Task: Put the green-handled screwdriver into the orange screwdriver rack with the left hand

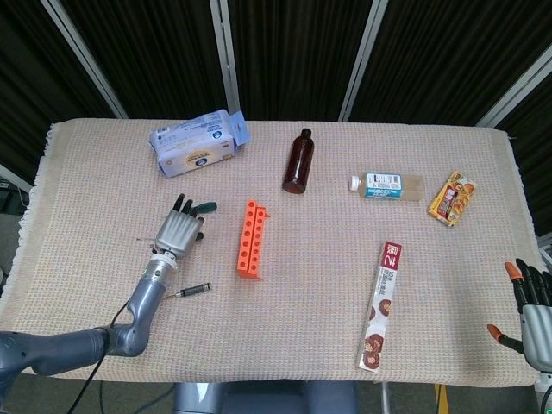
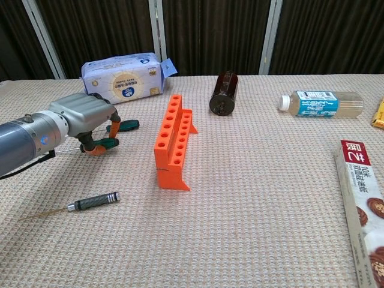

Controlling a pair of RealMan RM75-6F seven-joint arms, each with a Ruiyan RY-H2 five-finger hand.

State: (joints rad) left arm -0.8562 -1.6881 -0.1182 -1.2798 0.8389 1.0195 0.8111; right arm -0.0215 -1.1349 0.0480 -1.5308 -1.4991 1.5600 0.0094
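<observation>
Your left hand (image 2: 84, 120) pinches the green-handled screwdriver (image 2: 107, 143) between curled fingers (image 2: 90, 149), left of the orange screwdriver rack (image 2: 173, 141). Open worktop (image 1: 310, 285) lies between them. Your right hand (image 1: 535, 309) hovers spread at the near right edge.

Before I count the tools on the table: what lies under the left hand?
Under the left hand, green screwdriver handles show: one by the fingertips, another past it. A thin shaft pokes out on the hand's far side. The hand grips the nearer one.
</observation>
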